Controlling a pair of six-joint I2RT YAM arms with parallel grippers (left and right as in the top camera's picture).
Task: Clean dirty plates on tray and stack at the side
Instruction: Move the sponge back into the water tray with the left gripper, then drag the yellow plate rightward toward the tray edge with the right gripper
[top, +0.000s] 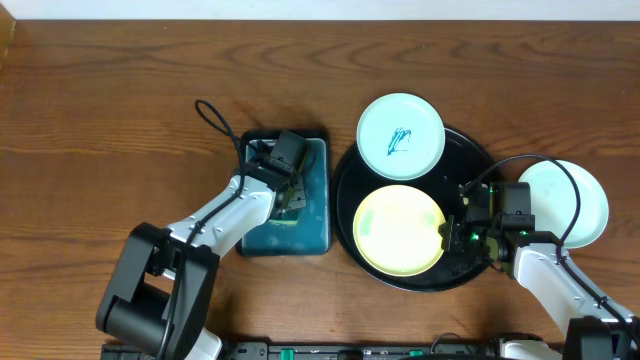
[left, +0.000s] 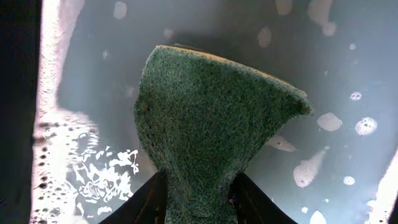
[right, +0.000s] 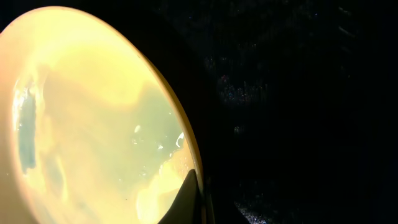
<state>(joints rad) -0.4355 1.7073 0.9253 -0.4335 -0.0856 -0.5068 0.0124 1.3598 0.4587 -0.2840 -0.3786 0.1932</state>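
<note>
The black tray (top: 470, 165) sits on the bench (top: 100, 120) right of the middle, closer to the near edge than the far one. The yellow plate (top: 398, 228) lies flat in its near half, its face glossy and plain. The right gripper (top: 452, 236) is at that plate's right rim. In the right wrist view one dark fingertip (right: 186, 196) lies over the inner lip of the yellow plate (right: 93, 124), which shines wet. The other finger is lost against the black tray (right: 298, 93). The jaws are together, clamped on the rim.

A mint-white plate (top: 401, 137) with a teal scribble (top: 400, 142) on its face lies across the tray's far rim, partly over the bench. A second mint-white plate (top: 575, 205) with a plain face rests on the bench just beside the tray's right side, toward the right edge, partly behind the right arm's cable.

Left of the black tray, close beside it, is the rectangular teal tray (top: 315, 225). The left gripper (top: 288, 200) reaches down into it. The left wrist view shows a green scouring sponge (left: 211, 118) with a pale backing, pinched narrow where the jaws grip it from both sides and fanning out wide beyond the left gripper (left: 198, 199). It lies over the wet floor of the teal tray (left: 348, 62), with white suds (left: 99, 174) scattered around.
</note>
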